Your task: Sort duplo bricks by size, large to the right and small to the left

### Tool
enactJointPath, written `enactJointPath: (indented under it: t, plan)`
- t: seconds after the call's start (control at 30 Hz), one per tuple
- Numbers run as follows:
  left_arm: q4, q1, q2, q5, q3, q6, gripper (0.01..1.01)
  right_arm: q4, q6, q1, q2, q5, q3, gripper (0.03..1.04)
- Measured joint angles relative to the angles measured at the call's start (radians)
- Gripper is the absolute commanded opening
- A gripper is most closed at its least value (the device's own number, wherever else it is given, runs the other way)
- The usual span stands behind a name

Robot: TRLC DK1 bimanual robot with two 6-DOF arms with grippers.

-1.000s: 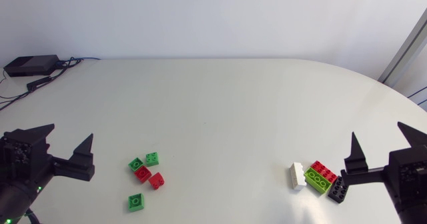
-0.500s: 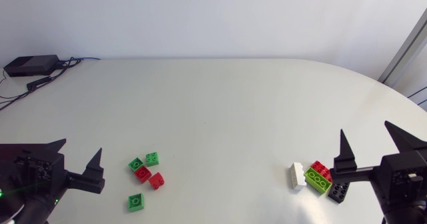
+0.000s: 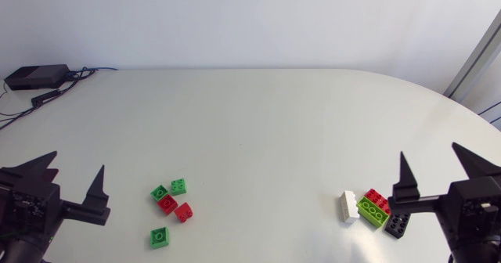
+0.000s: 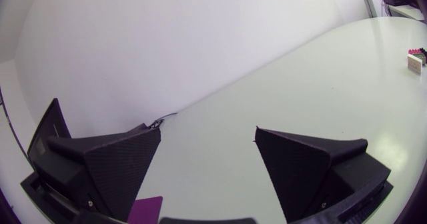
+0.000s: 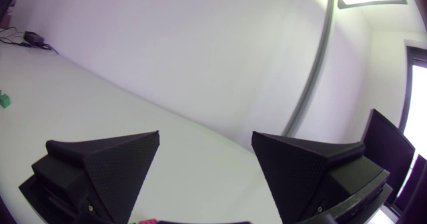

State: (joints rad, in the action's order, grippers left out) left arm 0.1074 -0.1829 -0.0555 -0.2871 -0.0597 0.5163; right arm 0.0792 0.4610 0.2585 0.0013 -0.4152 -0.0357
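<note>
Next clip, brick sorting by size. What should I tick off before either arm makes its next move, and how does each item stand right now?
1. Left end effector open, holding nothing: ok.
2. Right end effector open, holding nothing: ok.
3. Small bricks, three green and two red, lie on the left side: ok.
4. White brick, lime brick, large red brick and black brick are grouped on the right side: ok.
5. Right-side bricks stacked or merely touching: cannot tell.
</note>
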Motion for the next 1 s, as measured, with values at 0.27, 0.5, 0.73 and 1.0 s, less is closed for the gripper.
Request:
enactJointPath:
  t: [0.27, 0.5, 0.73, 1.0]
  plan:
    - [0.001, 0.003, 0.050, 0.002, 0.000, 0.093, 0.987, -0.002, -0.328, -0.218, 0.000, 0.023, 0.000, 1.00]
    - [-0.010, 0.002, 0.050, 0.002, 0.000, 0.084, 0.987, -0.004, -0.394, -0.256, 0.000, 0.041, 0.000, 1.00]
    - [-0.053, 0.029, 0.050, -0.033, 0.002, -0.098, 0.987, -0.004, -0.395, -0.258, 0.000, 0.042, 0.000, 1.00]
    - [-0.137, 0.093, 0.051, 0.087, 0.041, -0.140, 0.987, -0.005, -0.395, -0.238, 0.000, 0.049, 0.000, 1.00]
